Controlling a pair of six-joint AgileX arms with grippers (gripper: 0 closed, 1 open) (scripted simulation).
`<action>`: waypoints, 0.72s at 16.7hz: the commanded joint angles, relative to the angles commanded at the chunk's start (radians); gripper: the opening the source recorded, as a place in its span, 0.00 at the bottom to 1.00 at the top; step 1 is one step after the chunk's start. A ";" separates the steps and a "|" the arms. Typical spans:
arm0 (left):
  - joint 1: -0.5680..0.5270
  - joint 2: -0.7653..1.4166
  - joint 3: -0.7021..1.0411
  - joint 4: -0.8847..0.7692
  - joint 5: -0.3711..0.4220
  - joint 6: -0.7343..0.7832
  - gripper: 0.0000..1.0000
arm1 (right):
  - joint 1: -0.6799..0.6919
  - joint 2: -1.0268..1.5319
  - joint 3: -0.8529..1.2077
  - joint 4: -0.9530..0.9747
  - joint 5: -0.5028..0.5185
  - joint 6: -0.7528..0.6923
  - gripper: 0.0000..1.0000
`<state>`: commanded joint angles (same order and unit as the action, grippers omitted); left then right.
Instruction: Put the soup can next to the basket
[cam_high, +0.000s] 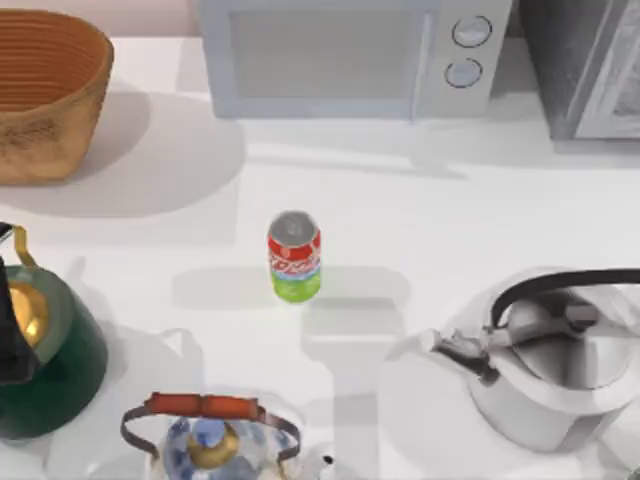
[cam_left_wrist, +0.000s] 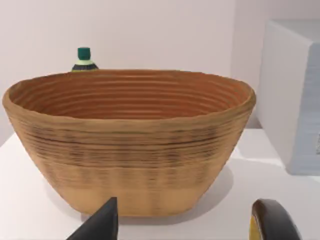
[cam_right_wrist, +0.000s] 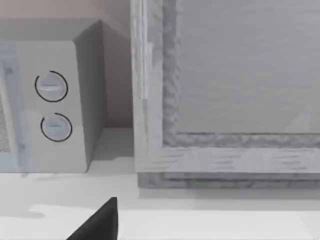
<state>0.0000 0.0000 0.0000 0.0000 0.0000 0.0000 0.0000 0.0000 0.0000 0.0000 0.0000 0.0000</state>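
Soup can (cam_high: 294, 256): small smooth cylinder, upright mid-table
Basket (cam_high: 45, 95): round ribbed wicker, far left
Gripper fingers: left pair wide open

The basket (cam_high: 45, 95) is rough woven wicker, ribbed inside; the soup can (cam_high: 294, 257) has a dull metal top and glossy printed label; the silver kettle (cam_high: 555, 365) is polished metal; the green kettle (cam_high: 50, 350) glossy enamel with a brassy lid; the table (cam_high: 420, 220) smooth, matt white.

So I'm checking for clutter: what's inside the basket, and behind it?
The basket shows bare ribbed walls; its floor is hidden by the near rim. Behind it a green-capped bottle top pokes up, the rest covered.
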 joint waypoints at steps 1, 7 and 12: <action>0.000 0.000 0.000 0.000 0.000 0.000 1.00 | 0.000 0.000 0.000 0.000 0.000 0.000 1.00; -0.048 0.155 0.153 -0.114 0.000 0.015 1.00 | 0.000 0.000 0.000 0.000 0.000 0.000 1.00; -0.160 0.551 0.524 -0.372 -0.001 0.051 1.00 | 0.000 0.000 0.000 0.000 0.000 0.000 1.00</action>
<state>-0.1601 0.5514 0.5241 -0.3720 -0.0006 0.0513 0.0000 0.0000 0.0000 0.0000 0.0000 0.0000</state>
